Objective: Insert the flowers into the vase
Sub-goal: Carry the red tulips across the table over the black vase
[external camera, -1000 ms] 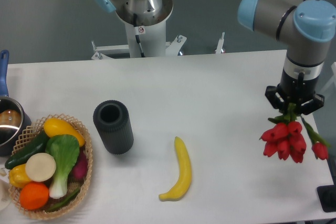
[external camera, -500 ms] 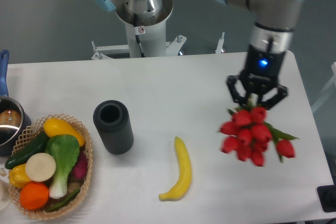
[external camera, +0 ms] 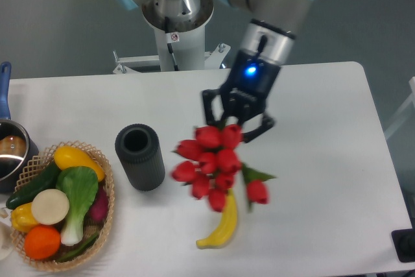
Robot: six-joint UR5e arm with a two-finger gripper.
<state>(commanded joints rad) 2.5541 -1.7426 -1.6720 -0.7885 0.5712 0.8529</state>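
light: bright, even; shadows: faint; blur: flowers (external camera: 214, 163) smeared

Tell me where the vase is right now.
The vase stands upright on the table's left half, just right of the wicker basket, with the flowers held in the gripper to its right.
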